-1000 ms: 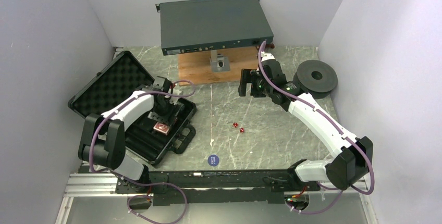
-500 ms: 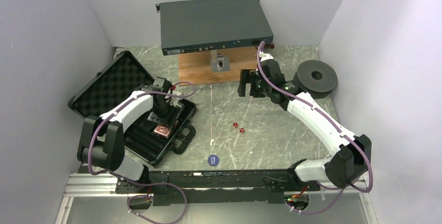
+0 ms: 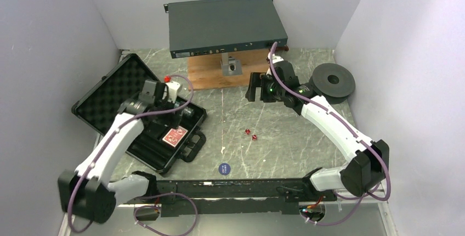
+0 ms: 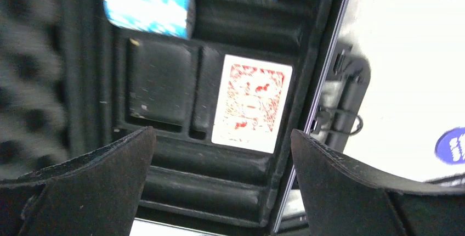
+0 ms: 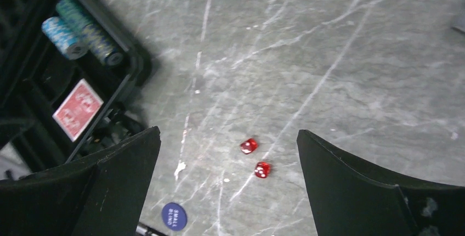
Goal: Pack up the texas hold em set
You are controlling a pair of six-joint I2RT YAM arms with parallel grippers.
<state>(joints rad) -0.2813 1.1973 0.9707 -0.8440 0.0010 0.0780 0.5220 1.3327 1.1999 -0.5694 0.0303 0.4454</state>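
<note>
Card deck (image 4: 252, 103) lies flat, red back up, in the tray of the open briefcase (image 3: 104, 96). Its long axis runs toward the chip stacks (image 4: 149, 8), square to my finger line. My left gripper (image 4: 219, 137) is wide open above the deck, holding nothing. My right gripper (image 5: 227, 134) is also spread, empty, over two dice (image 5: 248, 146) on the table (image 5: 351, 55). Blue disc (image 5: 174, 215) lies nearby.

Even bright overhead light, soft shadows. Left wrist view blurred, table (image 4: 411, 55) blown white. Right wrist view sharper.
</note>
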